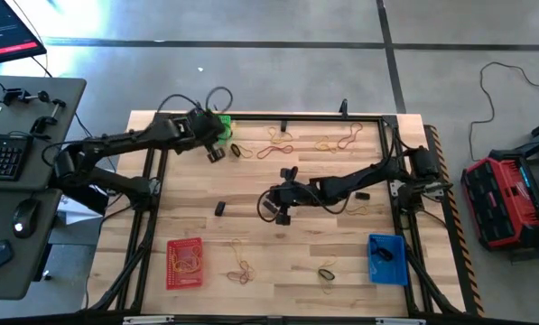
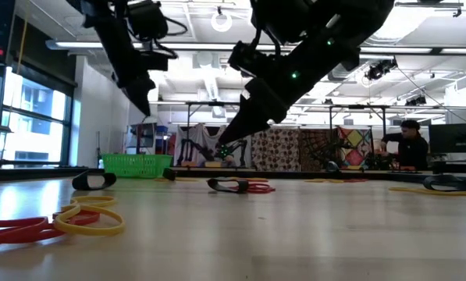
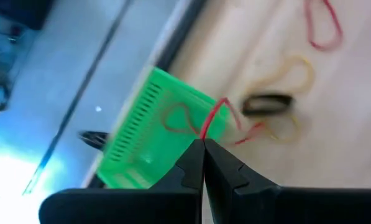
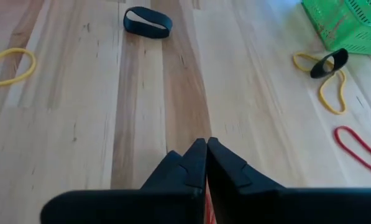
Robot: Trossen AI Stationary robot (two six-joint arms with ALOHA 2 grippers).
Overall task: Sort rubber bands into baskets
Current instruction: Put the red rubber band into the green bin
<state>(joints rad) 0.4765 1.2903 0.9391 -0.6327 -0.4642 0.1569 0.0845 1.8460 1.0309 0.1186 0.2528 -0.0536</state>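
From above: left gripper (image 1: 217, 153) sits beside green basket (image 1: 222, 125) at table's far edge; right gripper (image 1: 281, 215) mid-table. Red basket (image 1: 184, 263) & blue basket (image 1: 386, 258) sit along near edge, rubber bands (image 1: 278, 144) scattered btwn.

Low view: both arms hang above the wood.

Left wrist: fingers clenched on a red band (image 3: 211, 121), dangling over the green basket. Best carry it fully inside the rim before letting go.

Right wrist: fingers pressed together; a sliver of red shows at their base, can't tell if gripped.

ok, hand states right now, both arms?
Left hand: closed, pinching a red rubber band above the green basket.
Right hand: closed over mid-table; a sliver of red shows beneath the fingers, but a hold cannot be told.
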